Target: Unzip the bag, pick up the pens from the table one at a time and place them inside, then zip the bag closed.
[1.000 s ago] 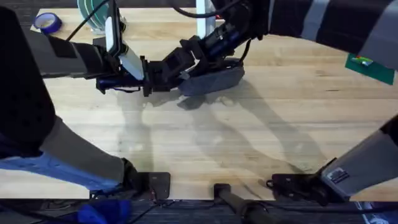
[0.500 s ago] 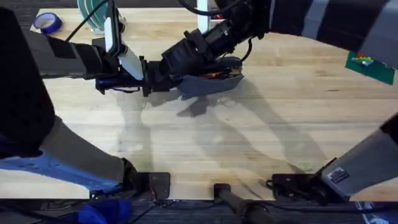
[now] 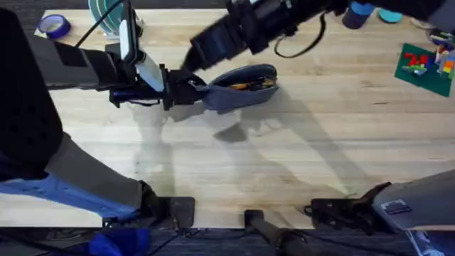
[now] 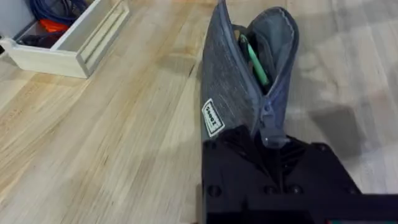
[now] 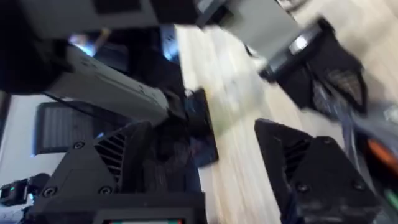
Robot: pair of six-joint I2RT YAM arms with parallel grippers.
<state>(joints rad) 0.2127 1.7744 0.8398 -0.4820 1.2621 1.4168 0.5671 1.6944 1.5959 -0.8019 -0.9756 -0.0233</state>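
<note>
The bag [image 3: 238, 87] lay on the table [image 3: 284, 163] toward its far side, mouth unzipped and gaping, with pens [image 3: 247, 84] visible inside. The left gripper [image 3: 190, 90] was clamped on the bag's near end — likely to anchor it so the fabric wouldn't slide or sag during loading and zipping. The right gripper [image 3: 195, 53] hung well above that end, fingers spread and empty.

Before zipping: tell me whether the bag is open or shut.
Open: the bag's zipper gapes in the overhead and left wrist views, pens visible inside.
</note>
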